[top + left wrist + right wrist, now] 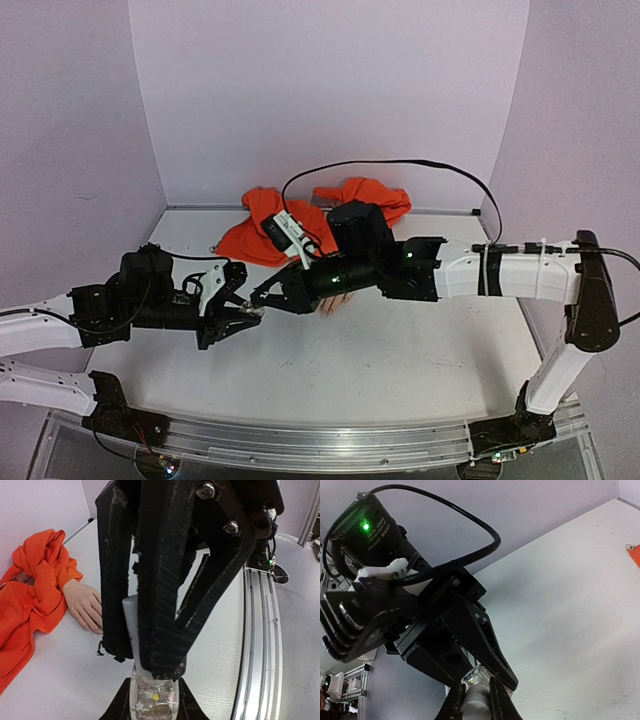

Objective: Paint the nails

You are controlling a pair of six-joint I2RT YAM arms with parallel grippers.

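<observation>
Nails (98, 630) look tiny, slick, rigid: brush-tip touches only, I reckon. My left end effector (131, 655) and right end effector (476, 692) both clamp the bottle (154, 702).

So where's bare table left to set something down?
Free: table strip along the near rail; back-right corner beside the orange sleeve. Crowded: centre-left, where left claw and right claw grip the bottle by the mannequin hand.

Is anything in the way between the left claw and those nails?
Yes. The right gripper, shut with the left gripper on the bottle, sits between it and the nails, its arm over the hand.
</observation>
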